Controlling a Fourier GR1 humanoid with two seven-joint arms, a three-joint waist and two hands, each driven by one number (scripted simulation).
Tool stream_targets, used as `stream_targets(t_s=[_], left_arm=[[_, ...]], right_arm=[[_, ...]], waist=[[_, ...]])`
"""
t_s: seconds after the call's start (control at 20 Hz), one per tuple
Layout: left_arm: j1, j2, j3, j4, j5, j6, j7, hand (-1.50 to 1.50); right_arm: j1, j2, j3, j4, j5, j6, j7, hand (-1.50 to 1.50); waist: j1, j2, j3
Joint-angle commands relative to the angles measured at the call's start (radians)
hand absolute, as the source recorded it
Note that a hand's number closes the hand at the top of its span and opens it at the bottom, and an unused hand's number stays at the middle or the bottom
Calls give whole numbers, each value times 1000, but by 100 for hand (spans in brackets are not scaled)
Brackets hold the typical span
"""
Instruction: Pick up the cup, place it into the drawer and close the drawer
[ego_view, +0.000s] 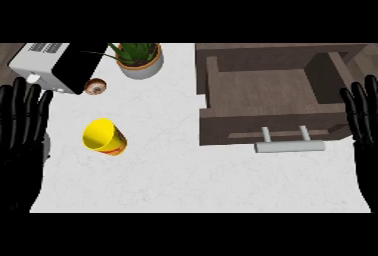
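Counting what sits on the white, faintly marbled surface (221, 185) gives one cup (104, 136), one drawer (269, 95), one potted plant (138, 59), one toaster-like appliance (52, 65) and one small round brown-and-cream object (95, 87) whose nature cannot be told. The cup is bright yellow and smooth, a tapering cylinder with a red-and-orange band near its base, and it leans so that its open mouth faces up and toward the left. The drawer is a dark brown wood-grained box, pulled open, with a bare plank floor, thick walls and a pale metal bar handle (289, 145) on two short posts at its front. The plant has spiky green leaves in a rounded grey pot with an orange rim; the appliance is a white box with slotted vents and a glossy black side. Two robot hands show, both black. The left robot hand (21, 135) rests at the view's left edge with its fingers straight, spread apart and pointing up; the cup stands near it, to its right, not touching. The right robot hand (363, 115) rests at the right edge, fingers likewise straight and apart, just beside the drawer's right wall and well apart from the cup, which lies left of the drawer.
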Motion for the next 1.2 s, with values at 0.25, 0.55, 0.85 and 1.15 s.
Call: stream_targets(t_s=[0.25, 0.55, 0.85, 1.15], left_arm=[[-68, 42, 100, 34, -18, 24, 54, -150], [-88, -55, 151, 177, 126, 129, 119, -150], [-54, -41, 185, 361, 112, 103, -44, -150], [-112, -49, 227, 614, 115, 114, -171, -150]], right_arm=[[0, 62, 47, -43, 18, -8, 15, -150], [-115, -37, -37, 135, -136, 130, 106, -150], [-38, 18, 36, 111, -61, 128, 65, -150], [-139, -16, -51, 203, -103, 169, 33, -150]], waist=[[37, -13, -10], [41, -10, -10], [35, -12, -10], [33, -11, -10]])
